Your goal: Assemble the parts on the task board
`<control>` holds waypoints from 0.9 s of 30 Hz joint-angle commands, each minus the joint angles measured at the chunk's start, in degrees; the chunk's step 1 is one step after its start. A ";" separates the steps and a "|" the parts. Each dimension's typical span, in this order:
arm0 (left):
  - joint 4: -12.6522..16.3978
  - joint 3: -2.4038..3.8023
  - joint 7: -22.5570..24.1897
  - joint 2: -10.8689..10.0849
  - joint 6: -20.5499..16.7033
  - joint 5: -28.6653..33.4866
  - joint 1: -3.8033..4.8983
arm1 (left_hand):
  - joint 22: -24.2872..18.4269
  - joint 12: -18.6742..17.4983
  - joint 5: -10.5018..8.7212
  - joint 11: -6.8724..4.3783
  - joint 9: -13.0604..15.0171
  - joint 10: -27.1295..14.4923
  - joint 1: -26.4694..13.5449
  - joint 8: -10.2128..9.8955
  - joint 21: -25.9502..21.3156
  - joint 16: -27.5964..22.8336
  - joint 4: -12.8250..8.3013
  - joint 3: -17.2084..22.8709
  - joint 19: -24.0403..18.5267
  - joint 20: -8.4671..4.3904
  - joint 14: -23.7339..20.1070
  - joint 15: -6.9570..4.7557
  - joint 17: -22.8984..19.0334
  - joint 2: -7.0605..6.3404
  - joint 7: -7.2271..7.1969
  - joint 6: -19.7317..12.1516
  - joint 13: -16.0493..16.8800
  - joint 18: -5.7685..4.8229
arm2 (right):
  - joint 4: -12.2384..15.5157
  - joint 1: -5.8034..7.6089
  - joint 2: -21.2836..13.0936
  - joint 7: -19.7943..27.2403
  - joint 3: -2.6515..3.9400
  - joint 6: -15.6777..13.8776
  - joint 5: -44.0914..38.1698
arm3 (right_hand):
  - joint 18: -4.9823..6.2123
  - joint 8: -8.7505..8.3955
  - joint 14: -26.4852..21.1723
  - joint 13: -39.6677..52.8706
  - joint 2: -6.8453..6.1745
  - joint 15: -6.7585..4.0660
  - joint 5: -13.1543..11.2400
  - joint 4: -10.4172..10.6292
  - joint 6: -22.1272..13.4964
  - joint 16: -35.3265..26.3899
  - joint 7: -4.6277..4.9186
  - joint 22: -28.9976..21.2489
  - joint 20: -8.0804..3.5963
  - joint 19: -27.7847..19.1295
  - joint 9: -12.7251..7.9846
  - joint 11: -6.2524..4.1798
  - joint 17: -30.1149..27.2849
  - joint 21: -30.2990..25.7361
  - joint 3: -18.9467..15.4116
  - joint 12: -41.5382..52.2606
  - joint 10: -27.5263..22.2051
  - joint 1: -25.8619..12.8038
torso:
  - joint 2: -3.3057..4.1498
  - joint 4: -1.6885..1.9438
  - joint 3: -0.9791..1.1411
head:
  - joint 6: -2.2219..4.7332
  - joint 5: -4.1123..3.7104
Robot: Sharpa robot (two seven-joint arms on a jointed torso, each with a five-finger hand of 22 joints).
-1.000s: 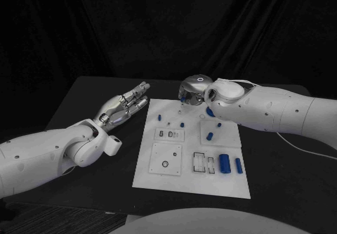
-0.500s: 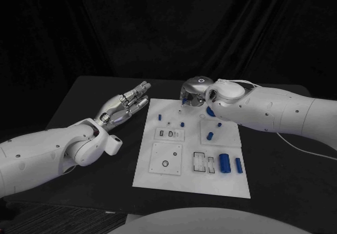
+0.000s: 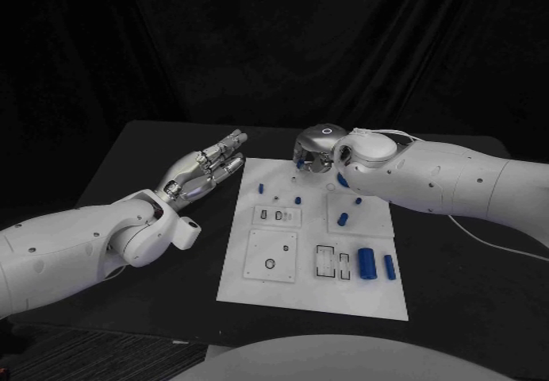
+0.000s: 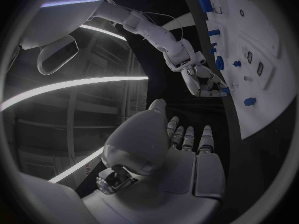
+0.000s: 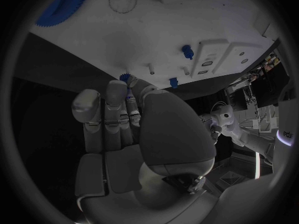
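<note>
The white task board lies mid-table. My right hand hovers over its far edge with fingers curled, pinching a small blue part at its fingertips; the part also appears in the left wrist view beside that hand. My left hand floats left of the board, flat, fingers apart, holding nothing. Small blue pegs stand on the board's far half. A blue gear lies near the far right corner.
A thick blue cylinder and a slimmer one lie on the board's near right, beside rectangular slots. A square plate with a ring sits near left. Black table surrounds the board.
My left hand has stayed still. My right hand has stayed over the board's far edge, shifting only a little.
</note>
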 commanded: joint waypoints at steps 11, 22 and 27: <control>-0.21 0.05 4.91 0.38 0.99 -0.03 0.08 | -0.08 -0.38 0.22 0.42 0.10 0.02 0.63 0.24 -0.33 -0.21 0.04 0.59 -0.07 0.39 0.08 0.36 -0.08 0.10 0.17 0.70 -0.06 1.01 | -0.72 -0.45 0.70 -0.53 0.04 1.91 -0.11 | -0.58 -0.38 -1.26 -0.04 -0.88 0.08 -0.32 0.56 -1.95 -0.56 -0.06 -0.35 0.32 -1.09 -0.36 0.24 -0.73 -0.52 0.44 -0.17 -1.90 -0.39 | -0.04 -0.05 -0.08 | -0.36 0.07; -0.60 0.05 4.77 0.63 1.26 -0.03 0.07 | -0.08 -0.38 0.23 0.94 0.28 0.02 0.68 0.51 -0.33 -0.21 0.02 1.02 -0.07 0.58 0.08 0.62 -0.08 0.07 0.65 2.04 -0.06 1.02 | -0.97 -0.66 0.67 -0.95 0.04 3.37 -0.11 | -0.27 -0.36 -3.22 0.02 -2.00 0.69 -0.74 1.52 -8.87 -1.19 -0.86 -0.65 0.99 -2.67 -2.00 0.82 -1.91 -2.03 0.02 -0.07 -7.71 -1.26 | -0.06 -0.11 -0.06 | -0.34 0.23; -0.71 0.05 4.71 0.68 1.31 -0.03 0.06 | -0.08 -0.38 0.22 1.02 0.30 0.02 0.69 0.56 -0.33 -0.21 0.01 1.08 -0.07 0.59 0.08 0.66 -0.08 0.06 0.71 2.24 -0.06 1.02 | -0.96 -0.69 0.52 -0.93 0.04 2.06 -0.11 | -0.14 -0.39 -4.08 0.05 -2.10 0.96 -0.99 1.49 -11.93 -1.71 -2.11 -0.82 1.24 -3.27 -2.26 1.10 -2.84 -2.88 -1.42 -0.09 -10.72 -1.65 | -0.05 -0.07 -0.03 | -0.31 0.30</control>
